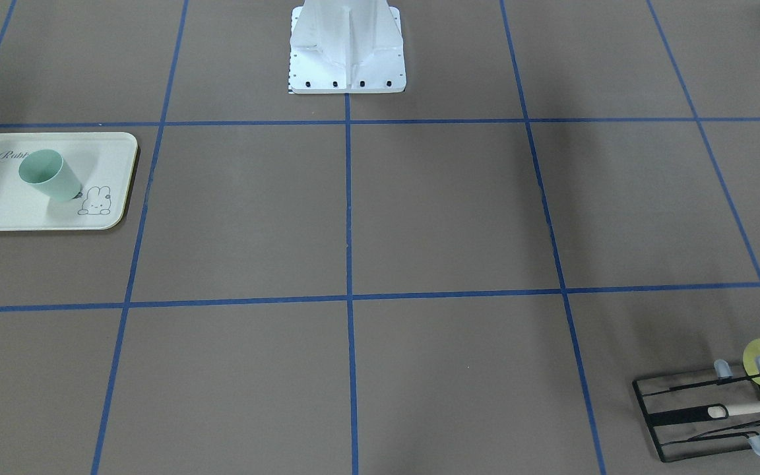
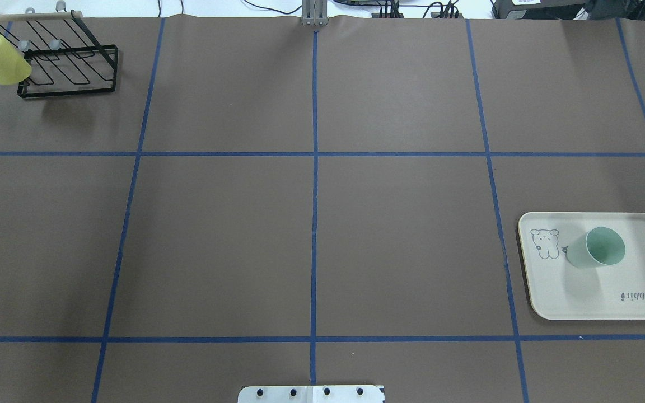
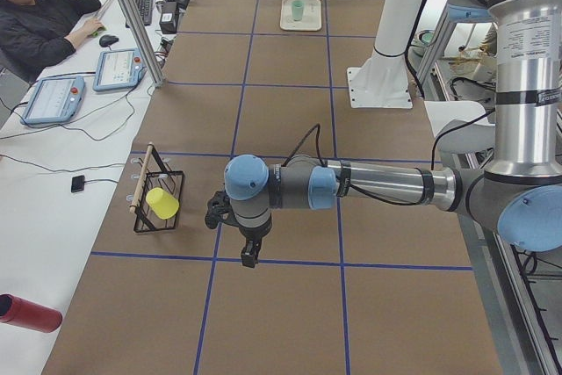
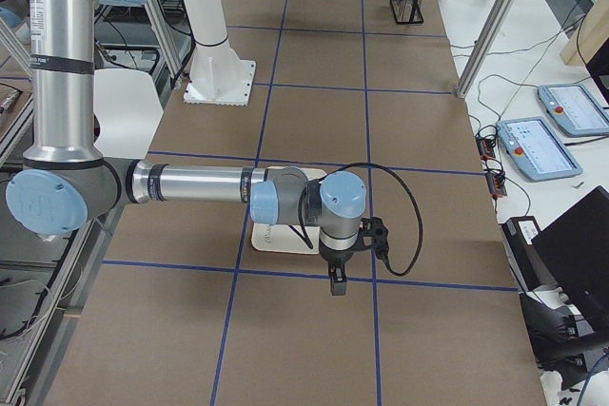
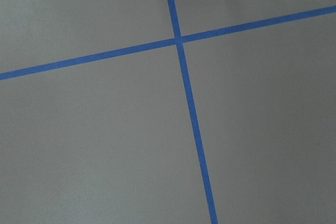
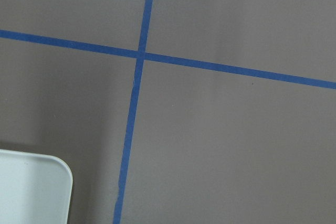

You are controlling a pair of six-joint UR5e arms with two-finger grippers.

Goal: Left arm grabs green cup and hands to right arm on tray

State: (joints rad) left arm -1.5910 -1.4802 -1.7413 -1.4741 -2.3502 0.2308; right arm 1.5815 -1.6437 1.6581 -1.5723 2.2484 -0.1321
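Cream tray (image 6: pixel 31 192), only one corner

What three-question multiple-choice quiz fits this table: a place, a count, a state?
1. Where is the green cup? A on the tray; B beside the tray; C on the floor.
2. How many cups are on the brown table? A one; B two; C four.
3. How is the green cup posed? A upright; B on its side; C upside down.
Answers: 1 A, it stands inside the tray's rim. 2 B, green plus a yellow cup on the wire rack. 3 A, its open mouth faces up.
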